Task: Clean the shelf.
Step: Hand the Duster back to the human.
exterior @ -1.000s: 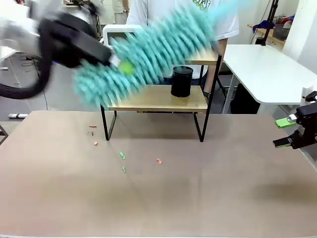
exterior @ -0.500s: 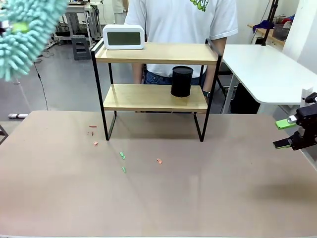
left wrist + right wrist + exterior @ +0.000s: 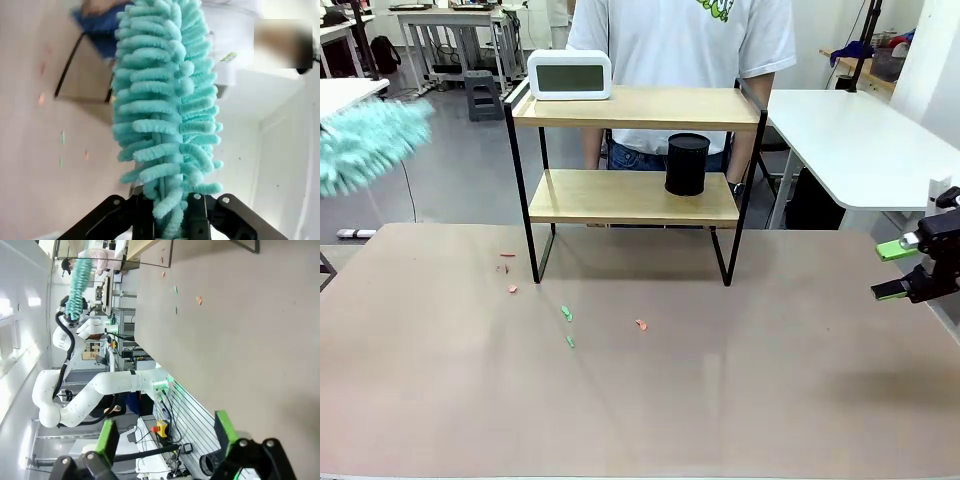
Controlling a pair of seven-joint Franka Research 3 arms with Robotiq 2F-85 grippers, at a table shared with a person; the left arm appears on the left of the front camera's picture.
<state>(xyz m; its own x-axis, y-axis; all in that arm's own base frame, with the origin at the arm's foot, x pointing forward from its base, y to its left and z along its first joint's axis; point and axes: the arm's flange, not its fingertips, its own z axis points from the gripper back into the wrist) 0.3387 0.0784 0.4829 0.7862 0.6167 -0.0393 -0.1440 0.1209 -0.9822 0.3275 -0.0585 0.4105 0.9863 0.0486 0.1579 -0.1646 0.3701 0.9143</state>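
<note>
No text, brand or number can be read in these pictures. The white clock on the top board of the shelf has a grey display, but it shows no digits that can be read. The person's white T-shirt has a green print near the top edge; it is cut off and not legible. In the left wrist view the small yellow-green print on the T-shirt shows behind the duster, too blurred to read.
</note>
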